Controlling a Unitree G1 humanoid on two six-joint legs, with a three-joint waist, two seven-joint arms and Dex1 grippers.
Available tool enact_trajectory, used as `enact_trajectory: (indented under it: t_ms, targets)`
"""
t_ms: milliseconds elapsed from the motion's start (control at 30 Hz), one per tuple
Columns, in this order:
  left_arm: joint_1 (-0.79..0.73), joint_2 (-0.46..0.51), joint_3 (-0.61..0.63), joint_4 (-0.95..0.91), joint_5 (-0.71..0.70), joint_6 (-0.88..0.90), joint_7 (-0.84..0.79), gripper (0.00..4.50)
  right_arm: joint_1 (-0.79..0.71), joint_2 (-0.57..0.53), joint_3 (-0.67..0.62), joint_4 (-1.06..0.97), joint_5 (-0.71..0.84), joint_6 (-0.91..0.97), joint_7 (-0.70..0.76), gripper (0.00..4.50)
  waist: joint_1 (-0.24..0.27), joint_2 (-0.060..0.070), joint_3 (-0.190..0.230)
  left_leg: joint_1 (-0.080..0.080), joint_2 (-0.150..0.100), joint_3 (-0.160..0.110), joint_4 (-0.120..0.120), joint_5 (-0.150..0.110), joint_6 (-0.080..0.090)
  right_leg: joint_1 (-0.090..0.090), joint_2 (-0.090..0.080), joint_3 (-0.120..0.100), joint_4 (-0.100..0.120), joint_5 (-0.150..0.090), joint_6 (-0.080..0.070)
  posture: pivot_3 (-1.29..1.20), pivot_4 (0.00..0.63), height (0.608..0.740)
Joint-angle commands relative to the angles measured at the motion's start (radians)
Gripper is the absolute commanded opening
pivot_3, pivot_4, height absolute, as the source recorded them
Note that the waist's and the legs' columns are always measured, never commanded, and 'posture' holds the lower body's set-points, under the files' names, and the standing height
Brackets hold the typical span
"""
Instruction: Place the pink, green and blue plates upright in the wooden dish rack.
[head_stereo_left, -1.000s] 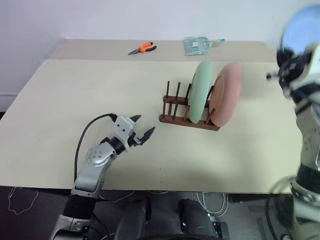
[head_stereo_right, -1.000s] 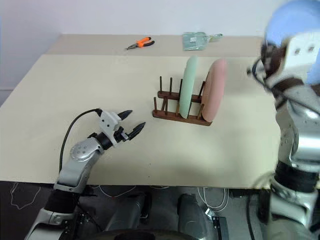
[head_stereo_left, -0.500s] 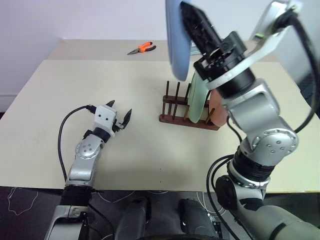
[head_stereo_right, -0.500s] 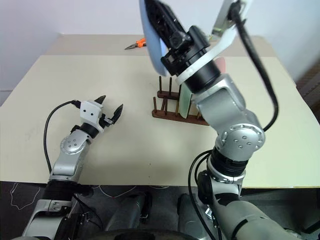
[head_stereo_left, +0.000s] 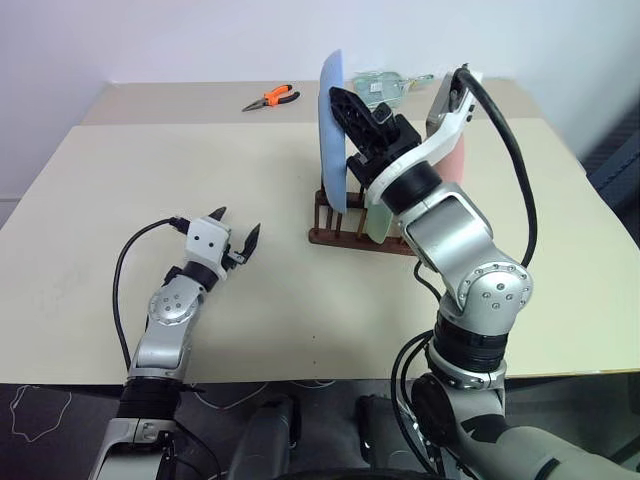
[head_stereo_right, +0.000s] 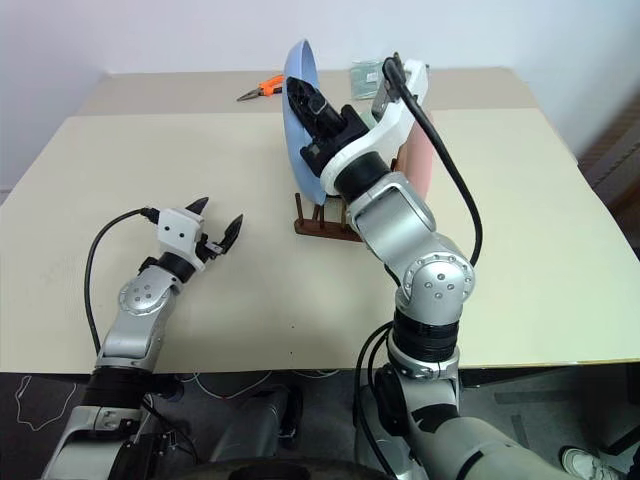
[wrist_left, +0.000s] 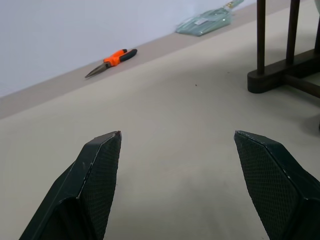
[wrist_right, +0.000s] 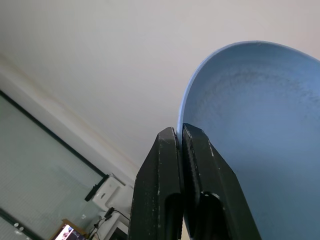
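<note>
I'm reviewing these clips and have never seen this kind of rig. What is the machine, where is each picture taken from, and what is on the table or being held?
This is a two-armed humanoid robot. Two pictures come from cameras in its head, looking down over a beige table; the other two come from cameras on its wrists. The right gripper is shut on the rim of the blue plate, held upright over the wooden dish rack. The green plate and pink plate already stand in that rack. The left gripper is open with nothing between its fingers. Orange pliers and a clear packet lie at the far edge.
</note>
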Motion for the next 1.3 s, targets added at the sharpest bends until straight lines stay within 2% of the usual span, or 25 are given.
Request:
enact_trajectory:
  t_ms: [33, 400, 733, 933, 1033, 1200, 1300]
  targets:
    - [0.001, 0.006, -0.007, -0.045, -0.002, -0.011, -0.017, 3.7, -0.005, 0.013, 0.006, -0.011, 0.027, -0.023, -0.009, 0.03, 0.0, 0.0, 0.0, 0.0, 0.0, 0.0, 0.0, 0.0, 0.0, 0.0, 0.0, 0.0, 0.0, 0.0, 0.0, 0.0, 0.15, 0.738]
    - [0.018, -0.001, -0.027, -0.064, -0.001, -0.008, -0.029, 3.7, -0.052, 0.008, 0.007, -0.033, 0.056, -0.08, 0.01, 0.03, -0.001, 0.0, 0.0, 0.0, 0.0, 0.0, 0.0, 0.0, 0.0, 0.0, 0.0, 0.0, 0.0, 0.0, 0.0, 0.0, 0.15, 0.738]
    - [0.029, -0.003, -0.027, -0.075, -0.001, -0.004, -0.032, 3.7, 0.007, 0.048, -0.007, 0.044, 0.139, -0.112, -0.126, 0.03, 0.0, 0.0, 0.0, 0.0, 0.0, 0.0, 0.0, 0.0, 0.0, 0.0, 0.0, 0.0, 0.0, 0.0, 0.0, 0.0, 0.15, 0.738]
    - [0.038, -0.005, -0.029, -0.084, -0.002, 0.0, -0.035, 3.7, 0.002, 0.025, -0.003, 0.075, 0.121, -0.111, -0.117, 0.03, -0.001, 0.0, 0.0, 0.0, 0.0, 0.0, 0.0, 0.0, 0.0, 0.0, 0.0, 0.0, 0.0, 0.0, 0.0, 0.0, 0.15, 0.738]
    - [0.035, -0.008, -0.031, -0.082, 0.0, 0.001, -0.034, 3.7, -0.015, -0.003, 0.004, 0.098, 0.086, -0.099, -0.091, 0.91, -0.001, 0.0, 0.0, 0.0, 0.0, 0.0, 0.0, 0.0, 0.0, 0.0, 0.0, 0.0, 0.0, 0.0, 0.0, 0.0, 0.15, 0.738]
    - [0.034, -0.01, -0.031, -0.082, 0.0, 0.0, -0.033, 3.7, -0.071, -0.084, 0.029, 0.122, -0.017, -0.079, 0.003, 3.49, 0.0, 0.0, 0.0, 0.0, 0.0, 0.0, 0.0, 0.0, 0.0, 0.0, 0.0, 0.0, 0.0, 0.0, 0.0, 0.0, 0.15, 0.738]
    - [0.037, -0.011, -0.031, -0.086, 0.001, 0.0, -0.031, 3.7, -0.109, -0.13, 0.039, 0.129, -0.072, -0.062, 0.059, 3.49, -0.001, 0.0, 0.0, 0.0, 0.0, 0.0, 0.0, 0.0, 0.0, 0.0, 0.0, 0.0, 0.0, 0.0, 0.0, 0.0, 0.15, 0.738]
